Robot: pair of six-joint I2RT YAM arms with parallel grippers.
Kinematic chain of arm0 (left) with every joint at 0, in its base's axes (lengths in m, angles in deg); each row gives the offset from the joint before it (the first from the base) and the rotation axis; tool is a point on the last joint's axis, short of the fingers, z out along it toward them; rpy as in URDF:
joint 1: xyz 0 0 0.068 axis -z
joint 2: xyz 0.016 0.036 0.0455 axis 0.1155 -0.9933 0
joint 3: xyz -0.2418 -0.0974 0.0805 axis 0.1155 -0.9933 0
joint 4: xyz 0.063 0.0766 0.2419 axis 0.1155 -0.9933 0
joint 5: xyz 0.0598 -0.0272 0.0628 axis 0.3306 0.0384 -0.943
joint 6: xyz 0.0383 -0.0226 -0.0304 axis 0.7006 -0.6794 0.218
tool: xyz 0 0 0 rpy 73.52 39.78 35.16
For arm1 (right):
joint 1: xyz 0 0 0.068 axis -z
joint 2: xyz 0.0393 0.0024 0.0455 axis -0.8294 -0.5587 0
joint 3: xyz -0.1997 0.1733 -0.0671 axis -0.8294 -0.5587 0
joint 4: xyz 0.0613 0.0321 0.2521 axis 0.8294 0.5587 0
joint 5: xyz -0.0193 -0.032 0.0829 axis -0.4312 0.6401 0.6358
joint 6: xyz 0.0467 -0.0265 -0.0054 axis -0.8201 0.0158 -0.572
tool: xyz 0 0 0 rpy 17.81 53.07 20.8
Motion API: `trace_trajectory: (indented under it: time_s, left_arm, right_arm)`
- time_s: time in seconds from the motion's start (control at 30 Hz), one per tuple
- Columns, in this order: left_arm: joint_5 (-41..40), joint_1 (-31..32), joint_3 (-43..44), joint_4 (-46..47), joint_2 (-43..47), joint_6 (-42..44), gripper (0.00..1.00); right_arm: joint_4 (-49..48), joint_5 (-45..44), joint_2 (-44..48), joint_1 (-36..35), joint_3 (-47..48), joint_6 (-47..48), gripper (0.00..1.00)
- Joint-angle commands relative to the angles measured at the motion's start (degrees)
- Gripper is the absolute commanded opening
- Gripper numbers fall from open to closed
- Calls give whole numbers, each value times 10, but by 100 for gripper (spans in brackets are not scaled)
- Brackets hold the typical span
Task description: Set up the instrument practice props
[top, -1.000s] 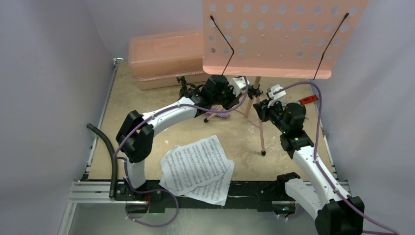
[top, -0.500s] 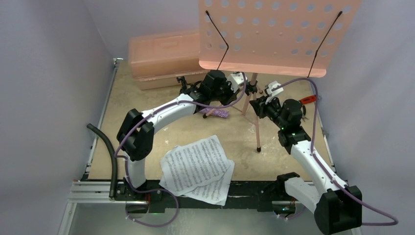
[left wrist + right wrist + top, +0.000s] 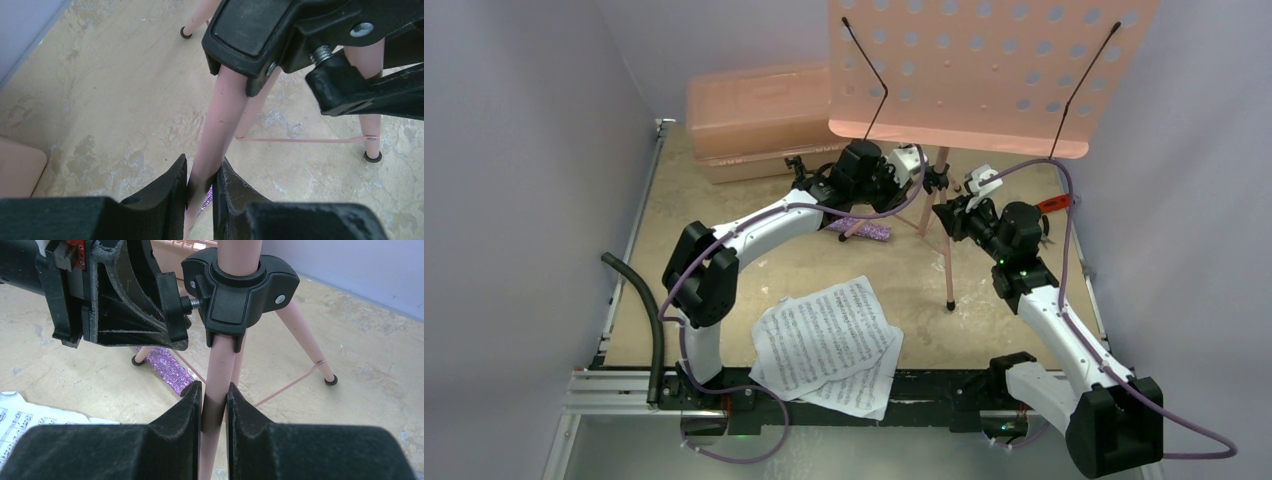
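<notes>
The pink perforated music stand (image 3: 984, 70) is upright on its tripod legs at the back middle of the table. My left gripper (image 3: 924, 178) is shut on one pink leg (image 3: 220, 130) just below the black hub (image 3: 260, 30). From the other side, my right gripper (image 3: 951, 215) is shut on the near leg (image 3: 220, 365), under the same hub (image 3: 240, 285). A purple glitter microphone (image 3: 869, 230) lies flat under the stand, also in the right wrist view (image 3: 167, 367). White sheet-music pages (image 3: 824, 340) lie overlapped at the near edge. A small black mic stand (image 3: 799, 172) is by the case.
A salmon-pink lidded case (image 3: 759, 115) stands along the back left. A red-handled tool (image 3: 1054, 203) lies at the right, behind my right arm. A black hose (image 3: 639, 300) runs down the left edge. Purple walls close in both sides.
The stand has shifted a little left and toward the back, with both grippers holding its legs. Its near foot has moved the same way. Little has moved in the last half second.
</notes>
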State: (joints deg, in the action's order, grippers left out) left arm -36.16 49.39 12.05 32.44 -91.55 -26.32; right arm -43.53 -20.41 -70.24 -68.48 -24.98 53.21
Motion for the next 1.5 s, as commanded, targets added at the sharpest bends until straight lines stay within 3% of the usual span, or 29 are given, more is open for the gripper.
trace_trajectory:
  time_s: [0.0, 0.23, 0.5, 0.8, 1.17, 1.3, 1.47]
  left_arm:
    - [-112, -52, -1, 53, -24, -21, 0]
    - [-92, -52, -41, 88, 1, -18, 0]
    - [-84, -52, -66, 108, 22, -16, 25]
    - [-86, -52, -69, 118, 54, -33, 40]
    - [-74, -52, -149, 168, 145, -55, 49]
    - [-98, -52, -206, 214, 191, -70, 65]
    - [-120, -52, -243, 227, 227, -73, 67]
  right_arm:
    - [20, 195, 29, -39, 6, 12, 0]
    - [48, 164, 43, -39, -1, 19, 0]
    - [67, 127, 44, -39, 9, 27, 33]
    - [71, 100, 56, -39, 5, 30, 47]
    - [79, 68, 50, -39, 8, 31, 51]
    - [77, 59, 49, -40, 6, 34, 53]
    - [71, 57, 44, -39, 7, 32, 54]
